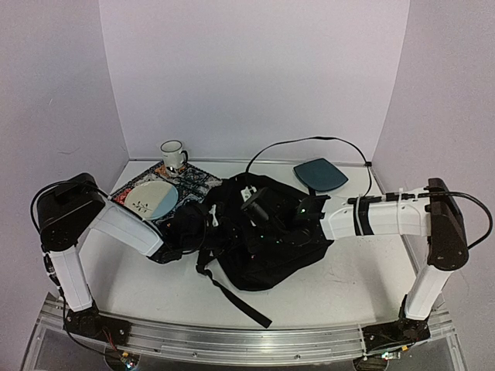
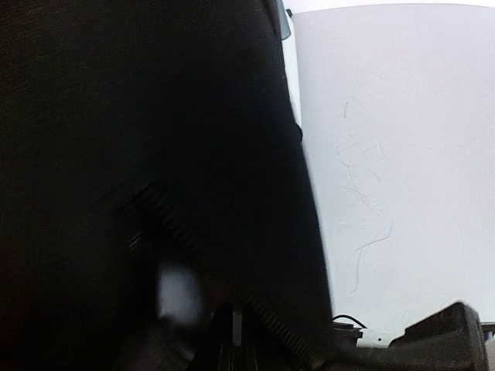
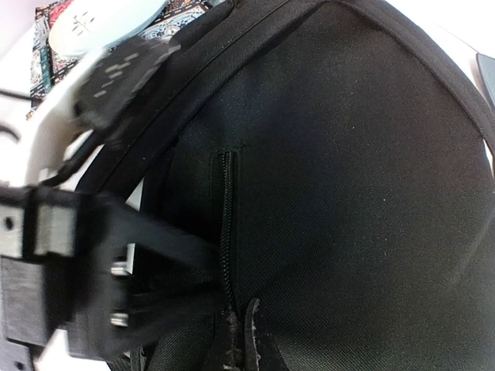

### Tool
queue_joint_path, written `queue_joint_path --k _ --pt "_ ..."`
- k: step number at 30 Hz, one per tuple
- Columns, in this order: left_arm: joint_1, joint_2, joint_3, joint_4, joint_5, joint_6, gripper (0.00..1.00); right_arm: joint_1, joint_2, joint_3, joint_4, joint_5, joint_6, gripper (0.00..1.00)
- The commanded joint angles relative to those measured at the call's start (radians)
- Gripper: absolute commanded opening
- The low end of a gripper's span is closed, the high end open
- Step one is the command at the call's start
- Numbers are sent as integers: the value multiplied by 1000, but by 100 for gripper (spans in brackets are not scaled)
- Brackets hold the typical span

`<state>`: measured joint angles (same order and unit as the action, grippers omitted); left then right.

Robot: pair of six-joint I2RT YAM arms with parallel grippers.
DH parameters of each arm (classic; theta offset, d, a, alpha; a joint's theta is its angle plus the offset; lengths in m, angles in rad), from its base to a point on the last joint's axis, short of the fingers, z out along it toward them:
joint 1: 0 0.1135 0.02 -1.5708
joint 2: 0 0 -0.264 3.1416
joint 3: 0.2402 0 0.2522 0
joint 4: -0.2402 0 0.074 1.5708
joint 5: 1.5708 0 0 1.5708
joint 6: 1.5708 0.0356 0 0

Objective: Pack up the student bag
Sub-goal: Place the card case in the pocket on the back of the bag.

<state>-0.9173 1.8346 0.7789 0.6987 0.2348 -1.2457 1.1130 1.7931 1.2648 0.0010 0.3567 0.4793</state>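
Left arm (image 1: 116, 224): white links, reaching from the left base toward the centre of the table (image 1: 363, 270).
Left gripper (image 1: 176, 236): pressed against the left edge of the student bag (image 1: 263, 255); black on black from above, and in the left wrist view dark fabric (image 2: 116, 154) with a zipper beside the pale side wall (image 2: 387, 154); opening impossible to tell.
Patterned mat (image 1: 193, 182): flat at the rear left, partly under the left arm, touching the bag's upper left side.
Plate (image 1: 151, 197): pale and round, lying on the mat; also seen blurred at the top left of the right wrist view (image 3: 100, 23).
Mug (image 1: 172, 154): white with a dark rim, upright behind the mat near the back wall.
Student bag: slumped flat on the table at the centre, between the two arms; fills most of the right wrist view (image 3: 371, 193).
Strap (image 1: 236, 297): black, trailing from the bag toward the near edge.
Zipper (image 3: 227, 224): short vertical run in the bag's fabric.
Right gripper (image 1: 295, 220): at the zipper on the bag's left-centre part; fingers dark against dark fabric, spread impossible to tell.
Teal pad (image 1: 320, 175): flat and rounded, behind the right arm, apart from the bag.
Cable (image 1: 309, 140): black, arching along the back wall above the pad.
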Motion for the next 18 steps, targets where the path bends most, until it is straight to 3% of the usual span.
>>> queue_joint_path --k 1,6,11,15,18 --pt "-1 40 109 26 46 27 5 20 -10 43 36 -45 -4 0" --pt "-2 11 73 25 33 51 16 20 -18 29 32 -23 -7 1" --pt "-2 -78 -61 23 -14 93 35 18 -44 21 20 -1 -20 11" --pt "-2 -168 -145 1 -36 154 46 11 -79 6 2 9 -23 25" --pt "-5 -237 -174 -53 -63 240 52 5 -116 -26 1 27 -16 30"
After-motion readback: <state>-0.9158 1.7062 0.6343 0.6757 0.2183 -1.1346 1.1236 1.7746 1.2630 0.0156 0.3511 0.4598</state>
